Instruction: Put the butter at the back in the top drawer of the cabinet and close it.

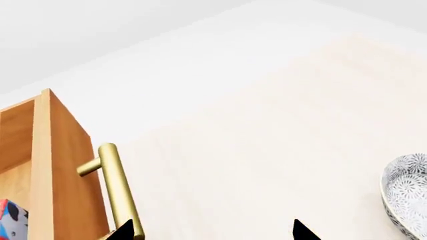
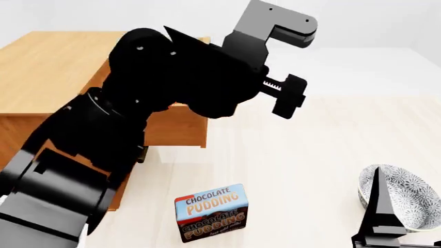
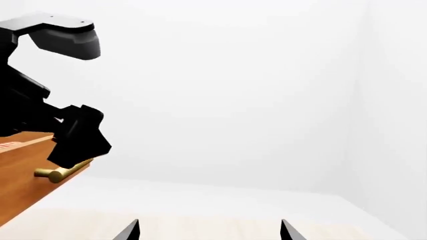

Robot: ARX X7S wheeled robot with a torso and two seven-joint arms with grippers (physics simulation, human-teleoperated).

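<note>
With top drawer (image 1: pixel 40 165) pulled out and butter (image 1: pixel 12 220) inside: placing seems done, closing left. Left gripper (image 1: pixel 213 231) spread wide, empty, one fingertip beside brass handle (image 1: pixel 113 187). Right gripper (image 3: pixel 210 229) parted, idle.

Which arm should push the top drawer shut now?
Left, probably. The left gripper hangs right beside the top drawer at its brass handle, jaws open, with the butter already inside. The right gripper sits far off, by the patterned bowl.
</note>
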